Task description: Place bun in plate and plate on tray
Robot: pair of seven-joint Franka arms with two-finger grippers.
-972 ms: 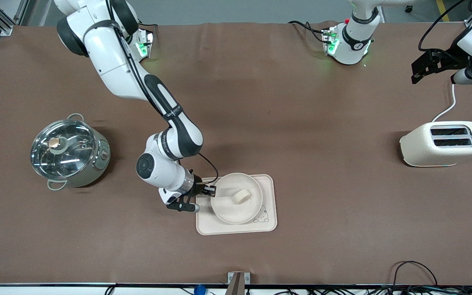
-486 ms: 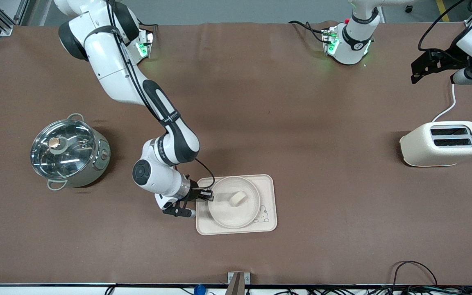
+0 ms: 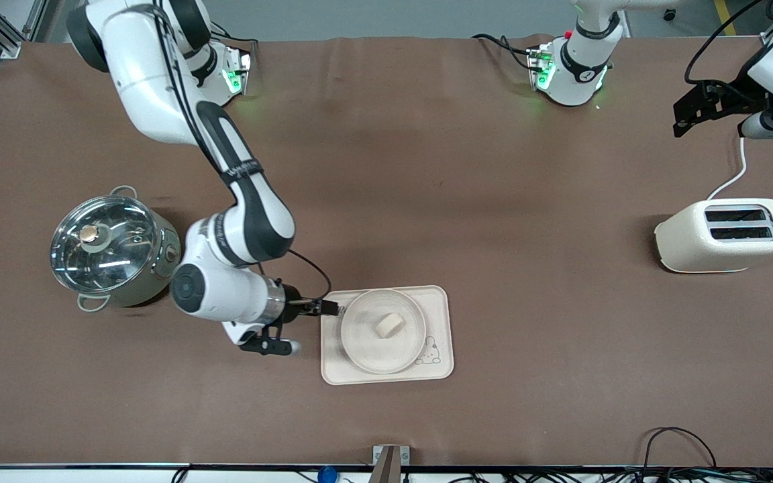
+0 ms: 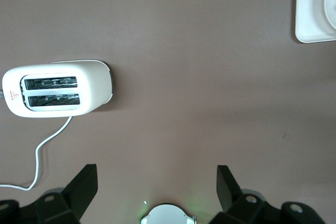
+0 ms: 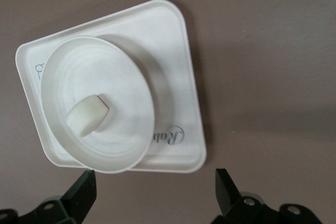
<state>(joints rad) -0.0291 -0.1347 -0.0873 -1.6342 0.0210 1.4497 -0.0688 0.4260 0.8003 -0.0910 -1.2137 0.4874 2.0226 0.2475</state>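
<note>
The off-white bun point(image 3: 390, 325) lies in the round cream plate point(image 3: 359, 342), and the plate rests on the cream "Rabbit" tray point(image 3: 437, 315). In the right wrist view the bun point(image 5: 88, 115) sits in the plate point(image 5: 126, 77) on the tray point(image 5: 178, 51). My right gripper point(image 3: 330, 309) point(image 5: 155, 192) is open and empty, just off the tray's edge toward the right arm's end, apart from the plate. My left gripper point(image 3: 692, 111) point(image 4: 156, 184) is open and empty, held high over the table at the left arm's end, near the toaster.
A steel pot with a glass lid point(image 3: 113, 249) stands at the right arm's end, close to the right arm's wrist. A cream toaster point(image 3: 725, 235) point(image 4: 55, 88) with a white cord stands at the left arm's end. The tray's corner point(image 4: 315, 19) shows in the left wrist view.
My right gripper has let go of the plate's rim and drawn back off the tray toward the pot. The plate with the bun stays on the tray. The left arm has not moved.
</note>
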